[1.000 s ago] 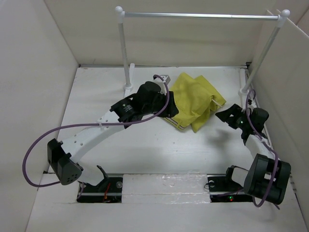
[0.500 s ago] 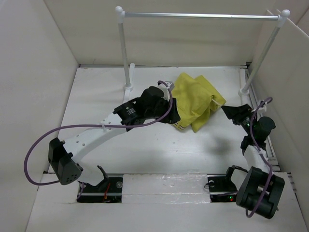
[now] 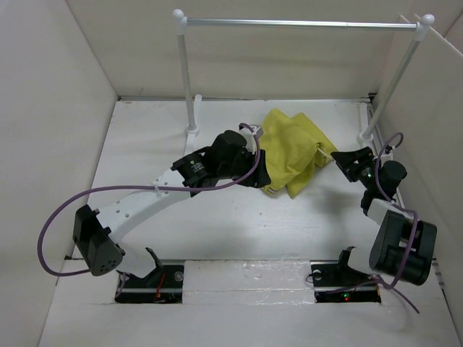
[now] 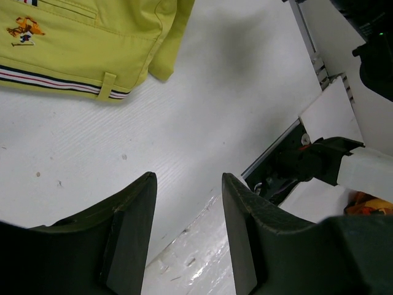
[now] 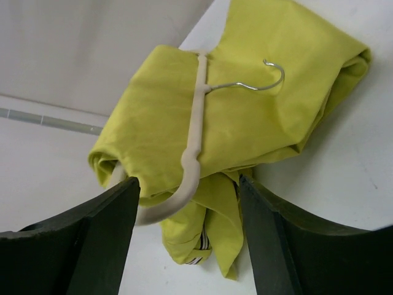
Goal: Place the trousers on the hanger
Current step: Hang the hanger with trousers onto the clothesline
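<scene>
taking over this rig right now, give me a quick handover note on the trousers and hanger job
Left gripper: jaws open, empty, over the bare table beside the trousers.
Right gripper: jaws open, empty, facing the hanger.
Things: trousers lie bunched on the table between the posts of the rail. The hanger lies on them, one end under a fold, its hook resting on the cloth.
Done: hanger and trousers are together; whether the cloth truly runs over the bar cannot be told.
Left: probably check that, then straighten the cloth on the hanger.

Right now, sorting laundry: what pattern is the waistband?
Waistband: white, dark and red stripes; left wrist view.
</scene>
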`<state>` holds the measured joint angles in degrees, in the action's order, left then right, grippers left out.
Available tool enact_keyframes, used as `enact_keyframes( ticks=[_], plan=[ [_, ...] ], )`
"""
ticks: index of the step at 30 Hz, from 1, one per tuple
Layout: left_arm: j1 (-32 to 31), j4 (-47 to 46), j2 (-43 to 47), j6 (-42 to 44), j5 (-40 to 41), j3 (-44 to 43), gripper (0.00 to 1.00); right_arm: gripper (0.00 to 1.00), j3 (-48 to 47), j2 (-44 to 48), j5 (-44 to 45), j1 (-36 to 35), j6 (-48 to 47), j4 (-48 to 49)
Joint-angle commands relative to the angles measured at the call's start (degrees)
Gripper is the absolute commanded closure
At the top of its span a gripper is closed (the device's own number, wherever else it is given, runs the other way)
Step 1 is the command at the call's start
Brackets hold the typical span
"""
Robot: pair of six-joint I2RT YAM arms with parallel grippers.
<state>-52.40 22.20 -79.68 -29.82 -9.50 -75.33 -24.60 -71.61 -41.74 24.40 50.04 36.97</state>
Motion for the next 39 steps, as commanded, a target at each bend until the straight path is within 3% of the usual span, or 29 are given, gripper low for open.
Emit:
enact_keyframes(
  ticks=[1, 12, 15, 18, 19, 21, 23, 26, 29, 31, 32, 33, 34, 36, 39],
  plan=[
    [-0.1, -1.4, 0.0, 1.0, -1.2, -1.1, 0.58, 0.30, -2.3, -3.3, 3.5, -2.9, 4.2, 10.5],
    [-0.1, -1.4, 2.0, -0.1, 0.8, 0.6, 0.58, 0.42, 0.2, -12.9, 7.7, -14.3, 14.4, 27.0],
    [-0.1, -1.1, 2.4, -0.1, 1.4, 0.4, 0.58, 0.53, 1.0, -14.3, 8.9, -15.9, 14.7, 29.3],
    [-0.1, -0.8, 2.8, -0.1, 1.6, 0.4, 0.58, 0.69, 0.7, -15.6, 8.9, -17.3, 14.6, 30.6],
    [-0.1, -0.8, 2.9, -0.1, 1.6, 0.7, 0.58, 0.78, 0.5, -15.9, 8.6, -17.9, 14.5, 31.4],
    [-0.1, -0.8, 3.3, -0.3, 2.0, 1.1, 0.59, 0.80, 0.5, -15.6, 8.8, -18.4, 14.2, 32.1],
    [-0.1, -0.9, 3.7, -0.4, 2.3, 1.9, 0.59, 0.97, -0.8, -15.0, 8.1, -18.4, 11.9, 30.7],
    [-0.1, -0.9, 4.7, -0.4, 3.5, 3.1, 0.59, 1.00, -2.5, -12.6, 7.5, -18.4, 7.9, 27.9],
    [0.5, -0.8, 5.6, -0.5, 3.7, 3.8, 0.59, 1.00, -5.9, -8.5, 5.3, -18.4, -0.7, 20.4],
    [1.1, -0.8, 6.6, -0.7, 4.4, 4.4, 0.59, 1.00, -11.9, -2.8, 5.8, -18.4, -8.1, 4.8],
    [1.1, -0.8, 6.8, -0.6, 4.7, 4.6, 0.59, 1.00, -14.7, -1.0, 6.6, -18.4, -17.2, -2.8],
    [1.9, -0.7, 7.5, -0.7, 4.8, 4.7, 0.59, 1.00, -21.4, 0.3, 7.6, -18.4, -22.0, -16.7],
    [1.9, -0.7, 7.7, -0.8, 5.0, 5.0, 0.59, 1.00, -24.2, 1.3, 9.7, -19.1, -26.2, -21.8],
    [2.4, -1.0, 8.5, -0.8, 5.8, 5.5, 0.59, 1.00, -27.9, 3.7, 10.7, -19.1, -32.3, -28.2],
    [2.4, -1.7, 8.2, -0.8, 6.3, 5.9, 0.59, 1.00, -29.9, 6.7, 10.6, -19.1, -32.4, -28.3]
  ],
)
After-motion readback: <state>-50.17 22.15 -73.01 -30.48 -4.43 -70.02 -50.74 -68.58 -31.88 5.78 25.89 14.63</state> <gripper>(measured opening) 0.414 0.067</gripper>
